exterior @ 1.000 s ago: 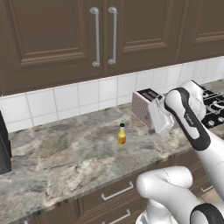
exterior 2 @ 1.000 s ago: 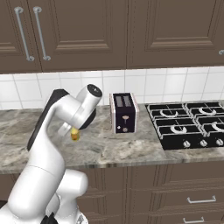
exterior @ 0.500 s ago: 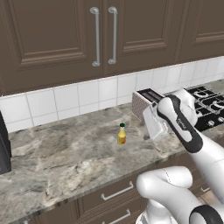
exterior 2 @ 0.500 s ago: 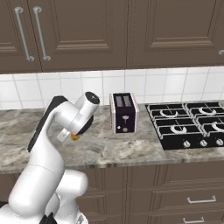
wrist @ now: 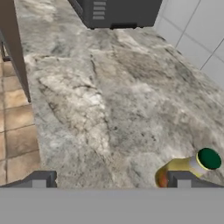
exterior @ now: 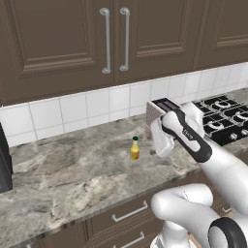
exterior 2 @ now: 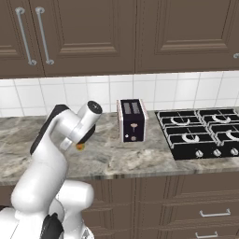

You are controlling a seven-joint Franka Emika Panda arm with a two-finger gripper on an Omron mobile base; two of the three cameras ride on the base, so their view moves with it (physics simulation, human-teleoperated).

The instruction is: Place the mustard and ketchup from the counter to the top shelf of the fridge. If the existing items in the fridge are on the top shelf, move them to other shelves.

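We're hovering the gripper (wrist: 111, 180) over the granite counter (exterior: 63, 164), jaws spread wide, gripping nothing. In the hand view the mustard bottle (wrist: 186, 168) is sitting at 5 o'clock, just beside one fingertip (wrist: 183, 179), green cap up. From the left base view it's standing upright on the counter, toaster (exterior 2: 131, 119) at its 1 o'clock, stove (exterior 2: 200, 130) further out.

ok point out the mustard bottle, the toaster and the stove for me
mustard bottle (exterior: 134, 151), left base view, on its yellow body
toaster (exterior 2: 131, 121), right base view, on its front face
stove (exterior 2: 200, 134), right base view, on the burner grates
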